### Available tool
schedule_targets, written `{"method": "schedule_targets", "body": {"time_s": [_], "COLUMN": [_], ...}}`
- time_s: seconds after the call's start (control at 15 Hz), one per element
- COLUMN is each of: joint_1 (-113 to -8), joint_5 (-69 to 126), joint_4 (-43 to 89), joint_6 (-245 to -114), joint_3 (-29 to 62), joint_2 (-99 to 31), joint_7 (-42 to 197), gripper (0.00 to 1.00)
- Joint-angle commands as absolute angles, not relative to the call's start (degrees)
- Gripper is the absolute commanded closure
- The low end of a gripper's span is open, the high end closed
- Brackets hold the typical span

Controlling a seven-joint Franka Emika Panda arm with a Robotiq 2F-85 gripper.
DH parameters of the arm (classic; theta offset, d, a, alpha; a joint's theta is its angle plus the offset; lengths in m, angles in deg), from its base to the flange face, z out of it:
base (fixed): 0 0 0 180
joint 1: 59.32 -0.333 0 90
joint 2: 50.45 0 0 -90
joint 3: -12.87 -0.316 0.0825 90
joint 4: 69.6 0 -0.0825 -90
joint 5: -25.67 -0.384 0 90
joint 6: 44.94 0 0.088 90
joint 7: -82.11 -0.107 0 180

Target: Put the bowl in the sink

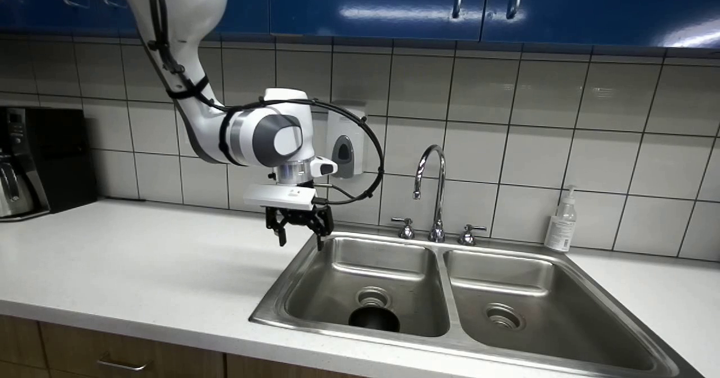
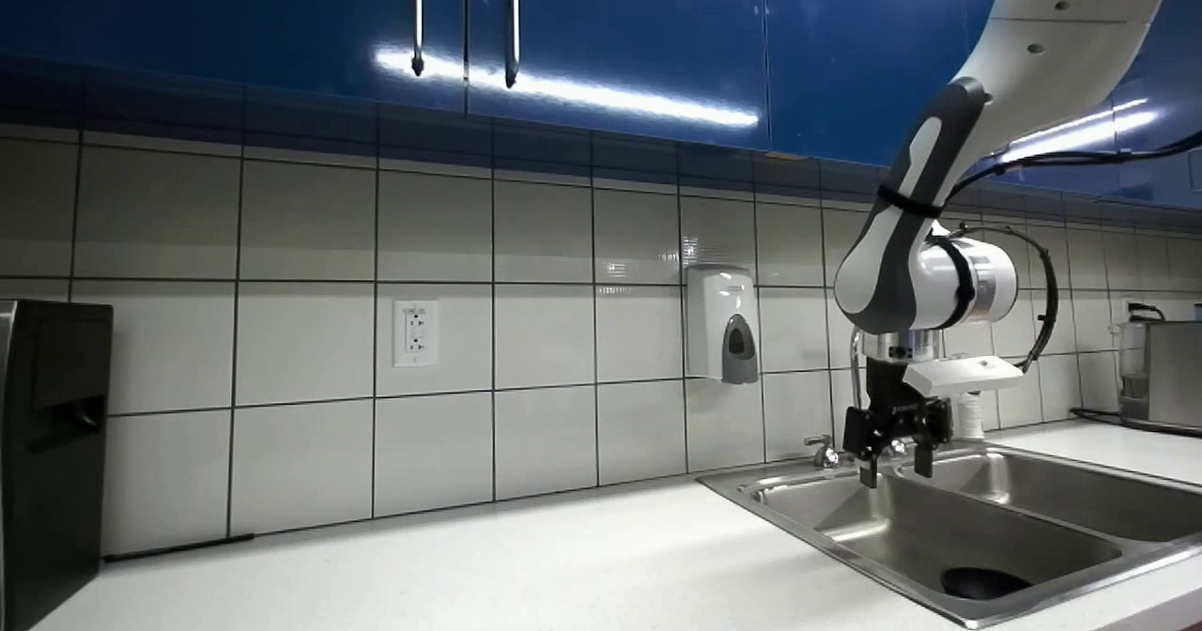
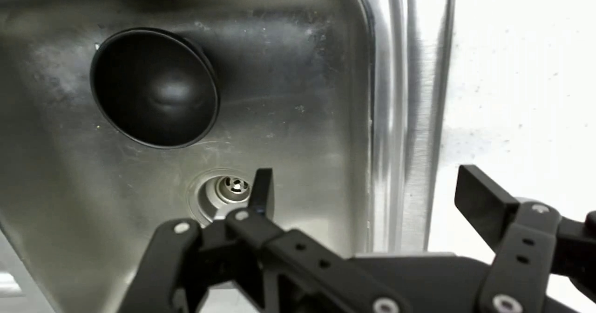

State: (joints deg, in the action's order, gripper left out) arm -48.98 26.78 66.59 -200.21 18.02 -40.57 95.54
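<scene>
The end effector (image 3: 372,196) is hanging nearest the wrist camera, its jaws standing apart and gripping nothing, above the rim of the sink (image 3: 390,117) where it is meeting the table (image 3: 521,94). The black bowl (image 3: 153,87) is resting in the basin (image 3: 288,117) below, just beside the drain (image 3: 222,192) and well apart from the end effector. The placing step is seemingly standing complete; the next move is probably calling only for lifting away, clear of the tap (image 1: 440,198).

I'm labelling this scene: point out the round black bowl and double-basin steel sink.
Round black bowl (image 3: 153,87): wrist view, on its interior.
Double-basin steel sink (image 1: 449,288): in an exterior view, on its central divider.
</scene>
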Motion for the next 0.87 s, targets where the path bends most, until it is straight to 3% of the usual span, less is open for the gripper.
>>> {"method": "schedule_targets", "body": {"time_s": [0.0,0.47,0.8], "joint_1": [-49.71,-55.47,-55.49], "joint_5": [23.47,19.5,21.45], "joint_4": [75.83,85.58,82.22], "joint_6": [-203.39,-204.38,-203.58], "joint_3": [16.39,16.91,17.69], "joint_2": [-50.09,-61.18,-56.75], "joint_7": [98.7,102.05,99.12], "gripper": [0.0,0.0,0.0]}}
